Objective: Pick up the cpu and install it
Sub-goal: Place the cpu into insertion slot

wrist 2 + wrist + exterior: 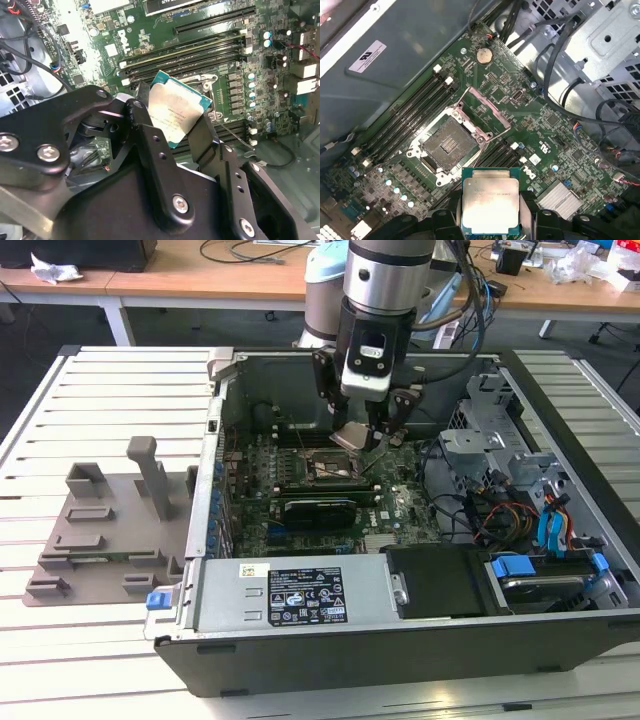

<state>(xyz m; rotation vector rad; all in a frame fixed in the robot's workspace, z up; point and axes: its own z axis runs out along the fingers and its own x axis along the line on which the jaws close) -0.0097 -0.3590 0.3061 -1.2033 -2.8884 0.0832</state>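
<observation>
Overhead, the robot arm's gripper (pixel 366 436) hung inside the open computer case (pixel 230 390), its two black fingers (pixel 150 145) clenched on opposite edges of the cpu (pixel 175 112). The chip was carried with its silvery metal plate facing the wrist cameras, and in the exterior view it appeared tilted rather than level. The edge grip left its underside free to meet the contacts. It was above the motherboard (pixel 520 95) and clear of it, not seated. In the first wrist view the socket (pixel 447 145) lay bare just beside the chip, its square bed of contacts exposed. Its metal retaining frame (pixel 487 107) was swung open, evidently so that nothing barred the way in. Memory slots (pixel 402 122) ran alongside the socket. Out on the slatted table (pixel 100 380), to the exterior view's left of the case, the grey plastic tray (pixel 100 530) stood well apart from the arm. By this showing the pickup was done and the installing was not.
</observation>
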